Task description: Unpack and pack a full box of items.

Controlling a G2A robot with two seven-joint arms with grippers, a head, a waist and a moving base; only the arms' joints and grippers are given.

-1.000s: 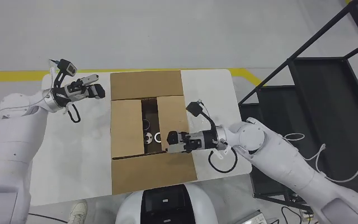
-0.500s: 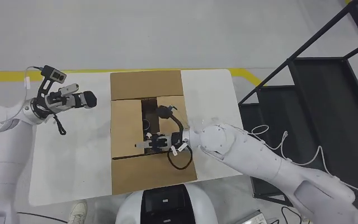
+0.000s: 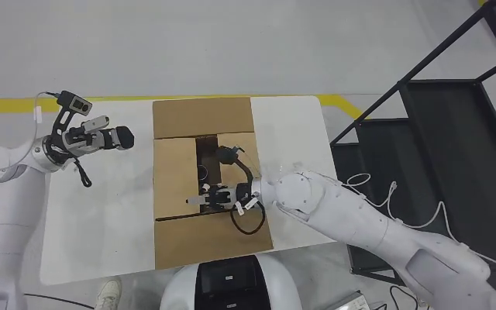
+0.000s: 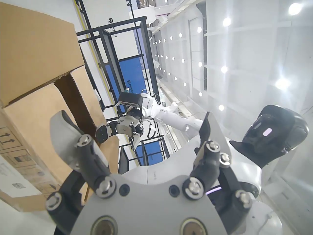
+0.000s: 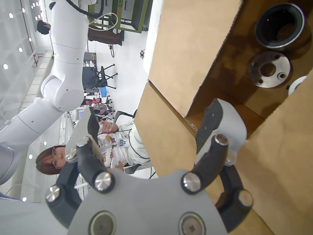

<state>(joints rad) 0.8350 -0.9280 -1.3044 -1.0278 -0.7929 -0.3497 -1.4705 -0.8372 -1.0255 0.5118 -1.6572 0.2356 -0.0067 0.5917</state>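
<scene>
A brown cardboard box [image 3: 204,118] stands mid-table with its far and near flaps folded out, its left and right flaps folded in and a narrow gap open in the middle. Inside lie a black ring with a metal rim [image 5: 280,26], a round metal flange [image 5: 269,69] and a white part [image 5: 297,85]. My right gripper [image 3: 200,199] [image 5: 154,125] is open at the near end of the gap; a flap corner lies between its fingers, and one finger [image 5: 220,121] sits over the opening. My left gripper [image 3: 122,137] [image 4: 134,133] is open and holds nothing, hanging left of the box [image 4: 36,50].
The white table [image 3: 291,132] has bare surface left and right of the box. A black metal stair frame [image 3: 434,116] stands off the table's right side. A yellow floor line [image 3: 349,101] runs behind the table.
My right gripper swung left from the right flap to the gap's near end. The left gripper drew back, away from the box. Over the last half second nothing moved.
</scene>
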